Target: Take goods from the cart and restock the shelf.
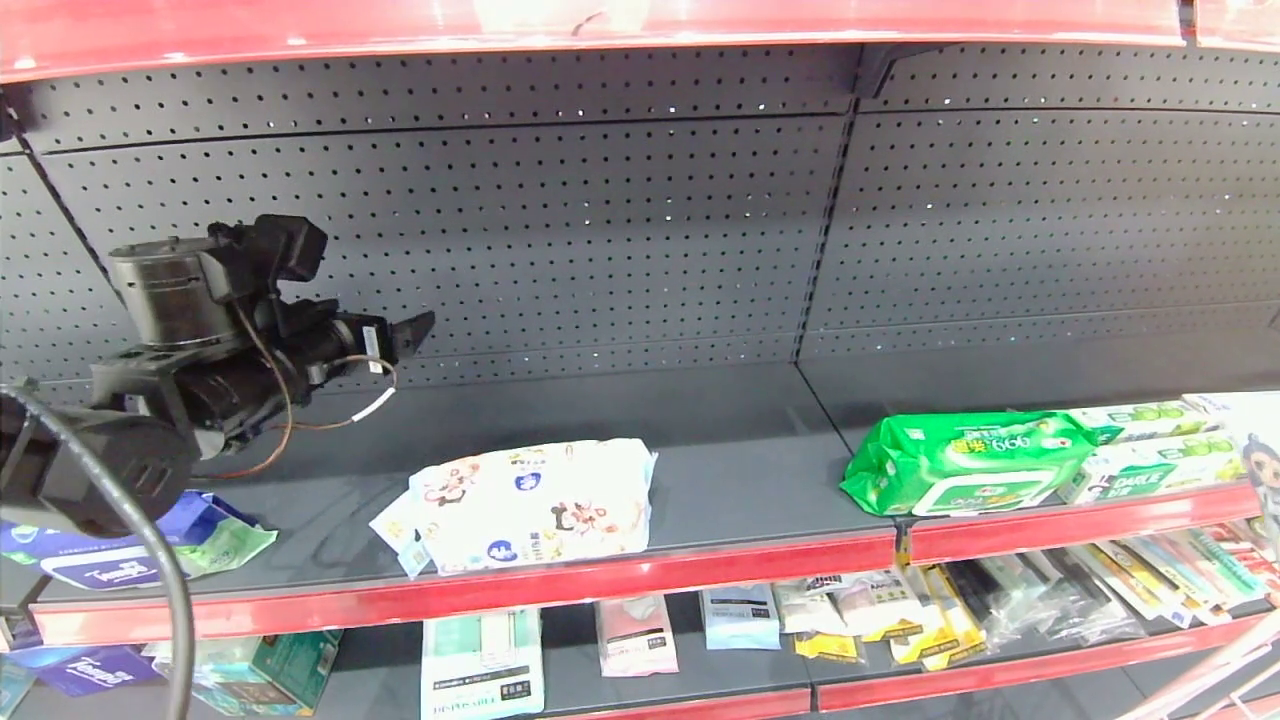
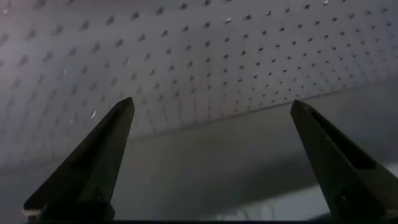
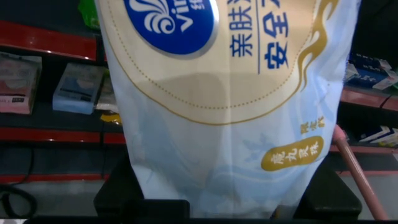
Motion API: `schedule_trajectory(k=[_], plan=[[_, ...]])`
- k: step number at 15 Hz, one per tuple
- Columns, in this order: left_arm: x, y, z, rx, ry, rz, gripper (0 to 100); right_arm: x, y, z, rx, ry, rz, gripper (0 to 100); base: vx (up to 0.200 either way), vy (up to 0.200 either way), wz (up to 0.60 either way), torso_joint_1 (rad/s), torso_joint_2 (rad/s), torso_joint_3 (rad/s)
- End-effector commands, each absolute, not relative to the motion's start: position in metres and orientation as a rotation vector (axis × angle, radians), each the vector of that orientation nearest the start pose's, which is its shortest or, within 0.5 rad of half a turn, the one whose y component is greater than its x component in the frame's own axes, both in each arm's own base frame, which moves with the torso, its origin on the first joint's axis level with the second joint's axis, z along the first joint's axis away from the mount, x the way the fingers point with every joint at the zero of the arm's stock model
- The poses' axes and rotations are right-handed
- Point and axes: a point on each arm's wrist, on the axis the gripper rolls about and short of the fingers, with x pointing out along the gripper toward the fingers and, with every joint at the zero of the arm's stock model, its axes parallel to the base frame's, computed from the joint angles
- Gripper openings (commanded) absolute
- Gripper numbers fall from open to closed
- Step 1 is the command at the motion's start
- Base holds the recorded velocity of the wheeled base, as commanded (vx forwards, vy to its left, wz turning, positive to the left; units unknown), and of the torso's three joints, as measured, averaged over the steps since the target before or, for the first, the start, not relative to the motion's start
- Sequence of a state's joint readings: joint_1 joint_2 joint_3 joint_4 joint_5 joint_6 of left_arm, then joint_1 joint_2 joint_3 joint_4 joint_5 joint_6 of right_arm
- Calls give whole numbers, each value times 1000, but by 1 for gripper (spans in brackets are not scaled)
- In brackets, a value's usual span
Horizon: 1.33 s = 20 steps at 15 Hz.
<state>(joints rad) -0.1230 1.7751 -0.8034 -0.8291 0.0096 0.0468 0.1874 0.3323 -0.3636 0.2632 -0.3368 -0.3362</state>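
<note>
the left arm (image 1: 200,380) is black all over, built of stubby round segments with a faint sheen. a squat cylinder housing (image 1: 165,290) in dull dark grey sits on top of it, with a boxy black module (image 1: 285,245) just to its right. a thin brown wire (image 1: 287,400) and a white cable (image 1: 375,405) loop loosely under the wrist, near a small white tag (image 1: 370,345). a thick grey cable (image 1: 176,590) curves across the near left corner. the left claw (image 2: 212,104) has two matte black fingers (image 2: 93,165), each a long wedge tapering to a blunt tip. the right claw (image 3: 227,214) is matte black and blocky.
</note>
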Motion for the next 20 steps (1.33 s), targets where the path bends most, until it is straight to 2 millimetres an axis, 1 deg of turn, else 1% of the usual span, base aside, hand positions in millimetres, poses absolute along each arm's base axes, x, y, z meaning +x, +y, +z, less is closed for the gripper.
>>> schedule_trajectory(k=[1, 2, 4, 5, 6, 7, 8, 9, 11, 12, 13, 15, 17, 18, 19, 20], plan=[[229, -24, 191, 18, 208, -109, 100, 3, -7, 157, -401, 332, -71, 0, 0, 0, 0, 0, 0, 0], [196, -17, 193, 10, 231, -146, 100, 10, -4, 159, -395, 365, -38, 0, 0, 0, 0, 0, 0, 0], [150, -4, 201, -5, 258, -137, 100, 27, 0, 169, -388, 416, 45, 0, 0, 0, 0, 0, 0, 0], [115, 1, 203, -18, 282, -126, 100, 40, 3, 175, -390, 457, 73, 0, 0, 0, 0, 0, 0, 0], [79, 0, 202, -31, 294, -158, 100, 54, 6, 183, -394, 482, 85, 0, 0, 0, 0, 0, 0, 0], [57, -2, 200, -39, 293, -196, 100, 61, 8, 188, -395, 489, 87, 0, 0, 0, 0, 0, 0, 0], [18, -6, 195, -41, 275, -249, 100, 76, 10, 199, -393, 484, 91, 0, 0, 0, 0, 0, 0, 0], [-5, -7, 190, -40, 272, -262, 100, 87, 13, 206, -385, 478, 116, 0, 0, 0, 0, 0, 0, 0], [-25, -8, 184, -35, 257, -275, 100, 98, 15, 207, -379, 490, 139, 0, 0, 0, 0, 0, 0, 0], [-40, -8, 176, -30, 235, -288, 100, 106, 17, 205, -380, 503, 144, 0, 0, 0, 0, 0, 0, 0], [-59, -7, 165, -23, 222, -330, 100, 115, 19, 202, -385, 523, 156, 0, 0, 0, 0, 0, 0, 0], [-79, 0, 149, -13, 222, -411, 100, 126, 21, 202, -387, 549, 179, 0, 0, 0, 0, 0, 0, 0], [-89, 11, 147, -1, 207, -516, 100, 138, 24, 202, -387, 568, 191, 0, 0, 0, 0, 0, 0, 0], [-89, 15, 146, 5, 204, -536, 100, 144, 25, 201, -388, 565, 191, 0, 0, 0, 0, 0, 0, 0], [-84, 16, 143, 15, 228, -410, 100, 149, 26, 201, -387, 552, 189, 0, 0, 0, 0, 0, 0, 0], [-75, 18, 134, 31, 249, -241, 100, 154, 27, 201, -387, 546, 190, 0, 0, 0, 0, 0, 0, 0]])
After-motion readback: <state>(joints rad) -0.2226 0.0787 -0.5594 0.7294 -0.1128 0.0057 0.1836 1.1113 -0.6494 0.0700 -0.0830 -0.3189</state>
